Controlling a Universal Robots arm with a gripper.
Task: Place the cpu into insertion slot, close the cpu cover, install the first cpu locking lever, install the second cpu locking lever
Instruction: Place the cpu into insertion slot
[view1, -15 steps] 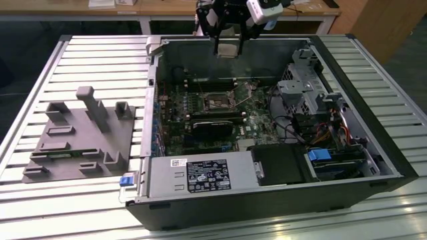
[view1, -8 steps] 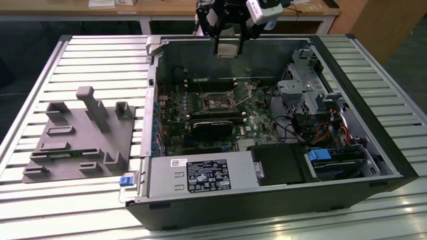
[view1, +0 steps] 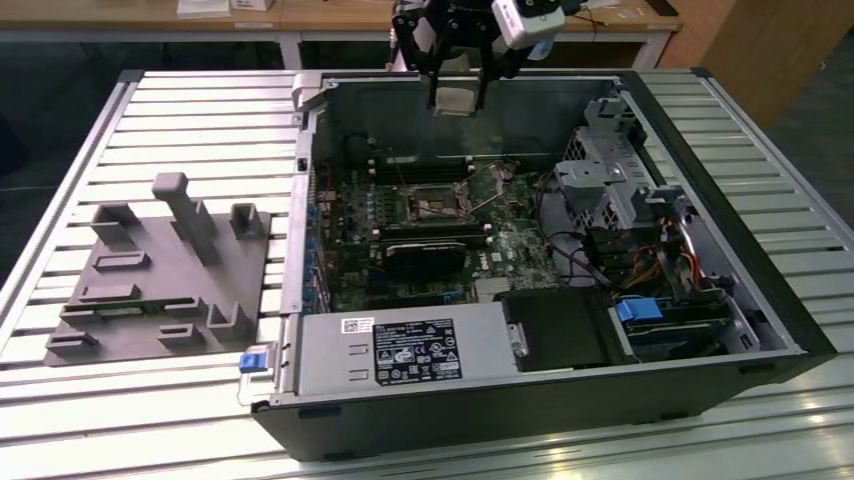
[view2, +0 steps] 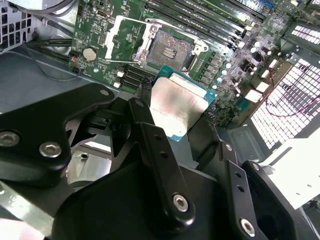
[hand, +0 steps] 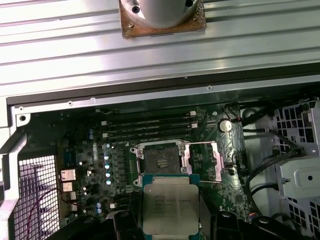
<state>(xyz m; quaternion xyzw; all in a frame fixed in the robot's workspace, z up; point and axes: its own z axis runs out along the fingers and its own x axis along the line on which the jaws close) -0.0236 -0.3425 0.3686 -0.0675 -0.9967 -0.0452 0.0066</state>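
The cpu (view2: 177, 107), a flat square chip with a dull silver top and a teal edge, is held between the black fingers (view2: 150, 137) of my gripper (view2: 180, 125), which is shut on it. In the first wrist view the cpu (hand: 170, 207) hangs above the board, just short of the insertion slot (hand: 160, 162). The slot (view2: 170, 50) lies bare, with its dark centre showing. The cpu cover (hand: 202, 160) is swung open to one side of the slot, a thin silver frame (view2: 120, 35). In the exterior view my gripper (view1: 454, 100) is high over the case's far wall, above the slot (view1: 434, 207).
The open computer case (view1: 747, 250) lies on a slatted metal table. A black block (view1: 420, 255) and memory slots (hand: 150, 127) flank the socket. A drive cage (view1: 601, 190) and cables (view1: 641, 265) fill the exterior view's right. A grey fixture plate (view1: 160, 270) lies at the left.
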